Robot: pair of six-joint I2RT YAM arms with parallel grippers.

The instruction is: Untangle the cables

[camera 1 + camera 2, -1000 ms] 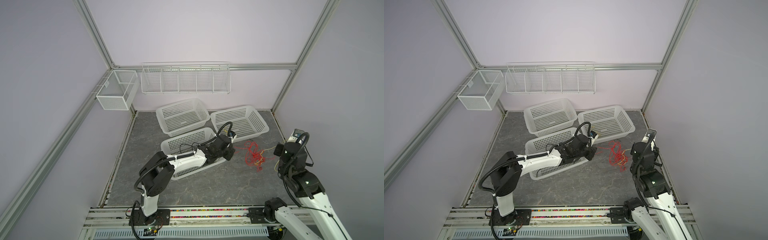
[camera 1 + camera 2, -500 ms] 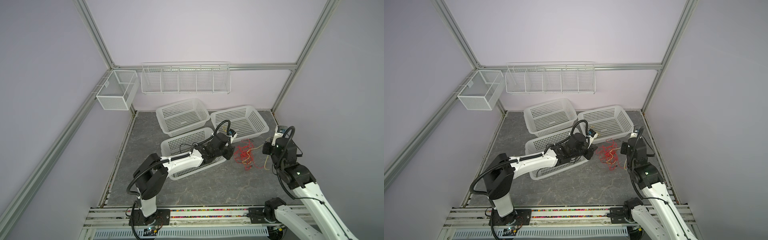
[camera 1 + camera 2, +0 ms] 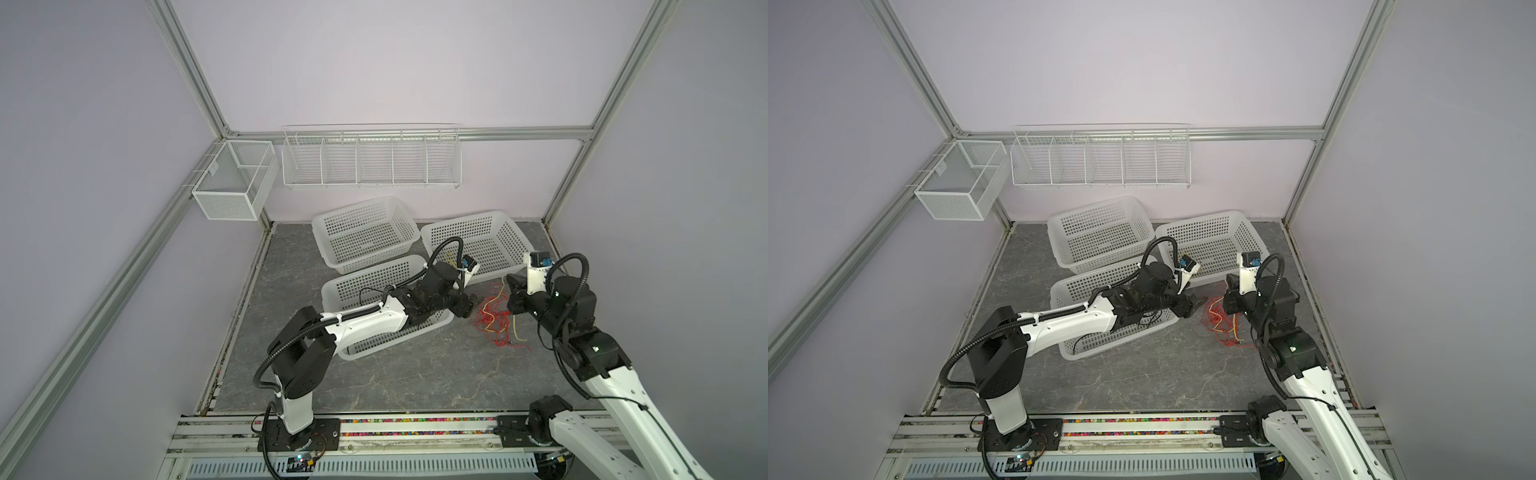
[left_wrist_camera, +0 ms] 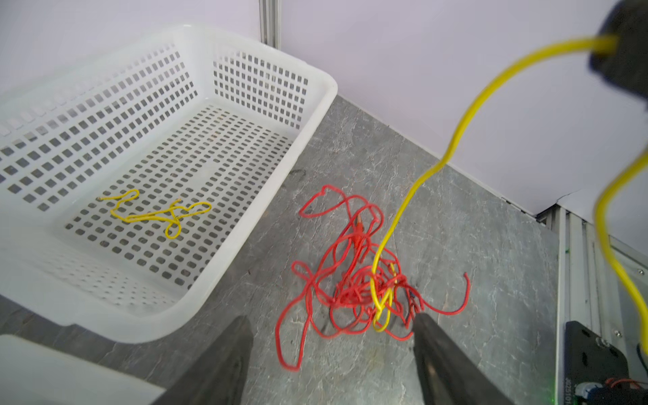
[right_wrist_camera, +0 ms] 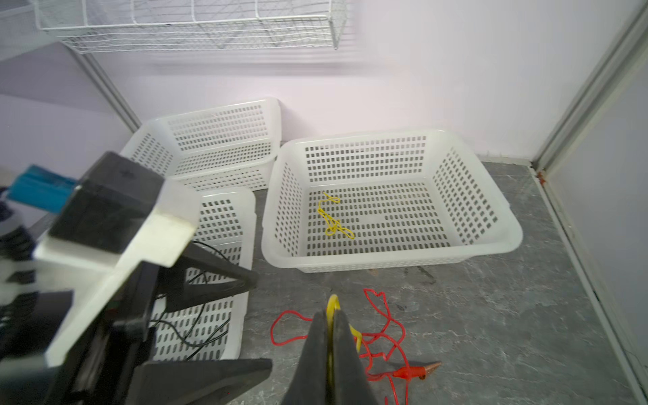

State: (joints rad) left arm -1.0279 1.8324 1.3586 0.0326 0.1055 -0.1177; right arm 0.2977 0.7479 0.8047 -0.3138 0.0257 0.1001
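My right arm has swung in from the right edge of the desk since a second ago. My left hand, closed then, now has its jaws spread wide with nothing between them. It hovers low over the red cables, which lie in a loose, crinkly tangle on the grey surface. The tangle is just beside the right-hand basket and sits between my two hands in both top views.

My right hand is pinched tight on the long yellow cable and holds it up off the desk. From the grip, one stretch of that cable runs down into the red tangle and loops through its strands. Another stretch drops away loose on the far side of the grip.

A short yellow cable lies kinked on the floor of the right-hand basket, well apart from the tangle. Thin black cables lie in the near basket, under my left arm. A red clip rests on the desk at the end of one red strand, near my right hand.
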